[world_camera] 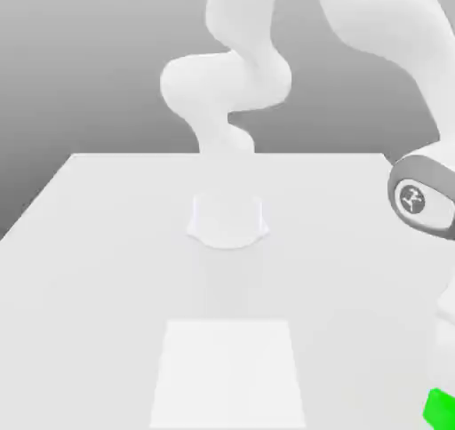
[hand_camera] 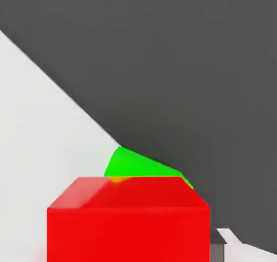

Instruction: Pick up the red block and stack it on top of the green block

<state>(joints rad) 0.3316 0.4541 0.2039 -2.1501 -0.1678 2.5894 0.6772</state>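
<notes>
In the hand view the red block (hand_camera: pixel 128 218) sits atop the green block (hand_camera: pixel 143 166), low in frame near the table (world_camera: pixel 107 242) edge; gripper released; an off-centre stack could topple

The setting is a simulated robot test cell, not a lived-in room. A plain white worktop (world_camera: pixel 107 242) stands against a featureless grey backdrop that grades from dark to light, with no walls, furniture or fixtures. A smooth white robot arm (world_camera: pixel 233 82) rises from a round base (world_camera: pixel 228 221) at the far middle of the worktop. All surfaces are flat, untextured and evenly lit. Two plain cubes, the red block (hand_camera: pixel 128 223) and the green block (hand_camera: pixel 142 166), have uniform saturated colour.
</notes>
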